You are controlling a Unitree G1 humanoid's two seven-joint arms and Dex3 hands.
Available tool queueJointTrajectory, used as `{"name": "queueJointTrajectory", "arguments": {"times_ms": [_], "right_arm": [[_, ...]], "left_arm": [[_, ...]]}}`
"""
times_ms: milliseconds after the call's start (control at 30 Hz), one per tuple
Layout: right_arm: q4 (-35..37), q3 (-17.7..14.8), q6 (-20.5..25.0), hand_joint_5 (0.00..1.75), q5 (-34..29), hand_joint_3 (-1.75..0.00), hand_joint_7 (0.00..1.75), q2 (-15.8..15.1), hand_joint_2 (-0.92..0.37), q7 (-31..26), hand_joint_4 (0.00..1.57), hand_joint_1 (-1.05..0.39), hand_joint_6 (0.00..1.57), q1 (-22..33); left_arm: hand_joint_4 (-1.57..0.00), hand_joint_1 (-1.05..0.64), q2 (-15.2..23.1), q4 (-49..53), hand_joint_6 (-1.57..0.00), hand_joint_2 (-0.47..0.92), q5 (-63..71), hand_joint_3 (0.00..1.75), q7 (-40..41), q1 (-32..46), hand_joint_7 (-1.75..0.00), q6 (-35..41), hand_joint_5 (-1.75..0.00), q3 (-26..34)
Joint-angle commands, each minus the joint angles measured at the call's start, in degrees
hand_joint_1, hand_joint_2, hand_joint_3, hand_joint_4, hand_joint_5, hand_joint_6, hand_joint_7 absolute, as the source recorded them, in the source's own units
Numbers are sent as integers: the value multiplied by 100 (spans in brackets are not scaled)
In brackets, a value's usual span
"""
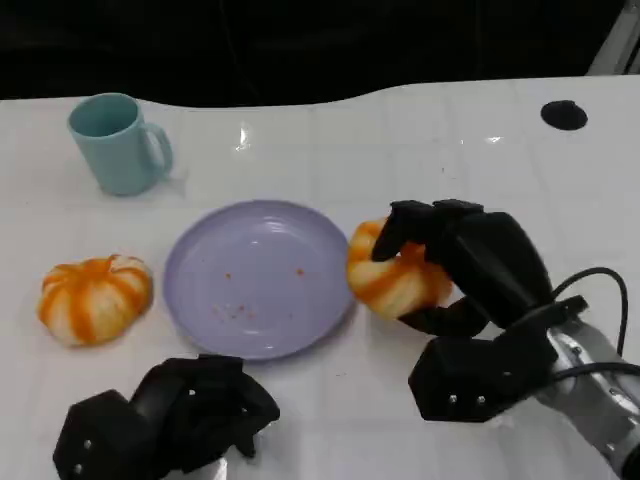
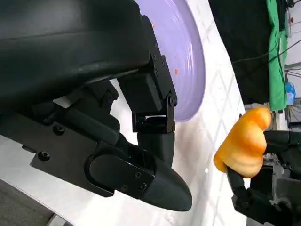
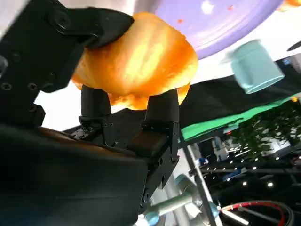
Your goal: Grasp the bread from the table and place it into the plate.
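Note:
My right hand [image 1: 470,270] grips an orange-and-white bread roll [image 1: 395,275] just right of the lavender plate [image 1: 255,275], fingers wrapped over its top and underside. The roll [image 3: 141,66] sits between the right hand's fingers [image 3: 160,108] in the right wrist view, with the plate [image 3: 221,23] beyond it. The left wrist view shows the roll [image 2: 244,143] lifted beside the plate's rim [image 2: 193,61]. A second striped bread roll [image 1: 95,298] lies on the table left of the plate. My left hand [image 1: 175,415] hovers above the near edge, fingers curled in, holding nothing.
A teal mug [image 1: 118,142] stands at the back left of the white table [image 1: 400,140]. A small black round spot [image 1: 564,114] marks the back right. The plate carries a few orange crumbs.

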Motion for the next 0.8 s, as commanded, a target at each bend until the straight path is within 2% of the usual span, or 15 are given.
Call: {"name": "queueJointTrajectory", "arguments": {"times_ms": [33, 133, 267, 500, 600, 700, 733, 800], "right_arm": [[362, -8, -102, 175, 101, -147, 161, 318, -19, 73, 101, -4, 85, -373], [639, 30, -60, 175, 73, -144, 162, 567, -20, 90, 100, -5, 84, -564], [1183, 86, -229, 175, 46, -144, 162, 881, -22, -73, 99, -8, 83, -867], [2226, 175, -414, 175, -32, -140, 164, 1380, -26, -590, 101, -11, 80, -1397], [2571, 119, -480, 175, 103, -132, 161, 1589, -31, -615, 98, -11, 77, -1555], [2850, 18, -558, 175, 315, -126, 129, 1738, -33, -390, 87, -7, 80, -1664], [2905, -14, -548, 159, 385, -115, 106, 1763, -38, -250, 77, -8, 76, -1690], [2944, -16, -505, 134, 453, -94, 69, 1762, -50, 28, 69, -11, 74, -1725]], "left_arm": [[-99, -99, 49, -6, -123, 88, 16, 0, 38, 46, -78, 55, -144, 19], [-99, -100, 53, -8, -124, 89, 37, 0, 44, 48, -78, 45, -144, 3], [-98, -100, 48, 23, -123, 89, 32, 0, 11, 39, -79, 4, -144, -13], [-98, -100, 25, 101, -122, 89, 33, 0, -10, 6, -80, -25, -145, -44], [-99, -101, 14, 96, -122, 89, 53, 0, 9, 5, -80, 1, -146, -66], [-99, -101, 11, 108, -121, 89, 55, 0, -4, 4, -79, -27, -146, -81], [-99, -100, 11, 109, -121, 89, 60, 0, -2, 5, -79, -34, -146, -85], [-99, -100, 6, 118, -121, 89, 74, 0, 8, 3, -78, -63, -146, -91]]}}
